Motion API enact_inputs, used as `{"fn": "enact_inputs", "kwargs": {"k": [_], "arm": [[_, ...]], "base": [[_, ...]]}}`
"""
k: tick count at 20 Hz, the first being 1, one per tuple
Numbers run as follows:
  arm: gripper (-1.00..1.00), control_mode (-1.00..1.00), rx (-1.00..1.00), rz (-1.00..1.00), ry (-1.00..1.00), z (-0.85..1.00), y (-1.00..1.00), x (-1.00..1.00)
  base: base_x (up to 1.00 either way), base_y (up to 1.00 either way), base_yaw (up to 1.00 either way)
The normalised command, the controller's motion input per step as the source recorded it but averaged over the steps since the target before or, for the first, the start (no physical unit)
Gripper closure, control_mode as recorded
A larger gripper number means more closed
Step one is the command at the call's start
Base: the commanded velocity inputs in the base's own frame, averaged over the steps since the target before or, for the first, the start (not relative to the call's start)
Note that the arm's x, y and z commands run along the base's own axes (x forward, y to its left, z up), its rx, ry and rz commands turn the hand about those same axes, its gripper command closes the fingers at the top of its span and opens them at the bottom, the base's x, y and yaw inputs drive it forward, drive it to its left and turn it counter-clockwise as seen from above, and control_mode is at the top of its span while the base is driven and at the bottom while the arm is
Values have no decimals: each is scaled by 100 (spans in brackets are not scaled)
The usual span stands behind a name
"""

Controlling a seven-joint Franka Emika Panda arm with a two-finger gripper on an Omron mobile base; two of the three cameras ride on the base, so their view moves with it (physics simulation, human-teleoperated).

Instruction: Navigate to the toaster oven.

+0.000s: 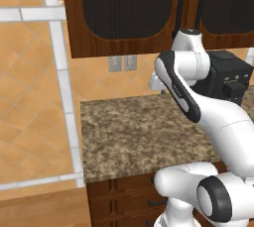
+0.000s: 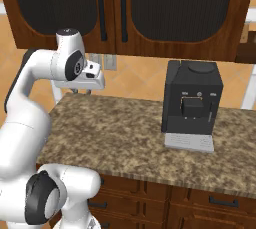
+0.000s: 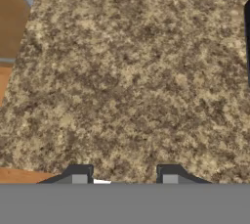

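Jaws (image 3: 124, 178): mine hang apart over the speckled stone, both dark tips showing at the near edge of the hand view with a wide gap between them and nothing held.

Arm: folded high above the worktop, my hand (image 2: 92, 75) pointing down over its left part, well clear of the surface.

Worktop (image 2: 115, 133): brown-flecked granite running left to right beneath me, its left end stopping short of a band of white trim on the wall.

Coffee machine (image 2: 192, 103): a tall black cube with a grey drip tray at its foot, standing on the right part of the worktop, well apart from my hand; in the left base view it sits partly behind my upper arm (image 1: 228, 85).

Toaster oven: I cannot find it in any of these views; where it stands I cannot tell.

Wall cabinets (image 2: 165, 8): dark wood doors with black panels and black vertical handles, hanging above the worktop.

Wall: orange tile behind the worktop, with a pair of grey wall sockets (image 1: 122, 63) just under the cabinets.

Drawers (image 1: 119, 196): dark wood fronts with black pulls below the worktop's near edge.
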Motion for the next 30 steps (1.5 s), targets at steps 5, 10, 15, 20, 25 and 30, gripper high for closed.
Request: {"fn": "enact_inputs", "kwargs": {"k": [5,10,15,20,25,30], "arm": [[-100,-100,0,-3,-13,0,-2,-73],[-100,-100,0,-4,-17,0,-3,-97],[-100,-100,0,-3,-26,12,-6,-83],[-100,-100,0,-3,-12,18,-15,-57],[-100,100,0,0,0,0,0,0],[-100,100,0,0,0,0,0,0]], "base": [[0,0,0],[0,0,0],[0,0,0],[0,0,0],[-62,-98,-12],[-17,-76,-60]]}}
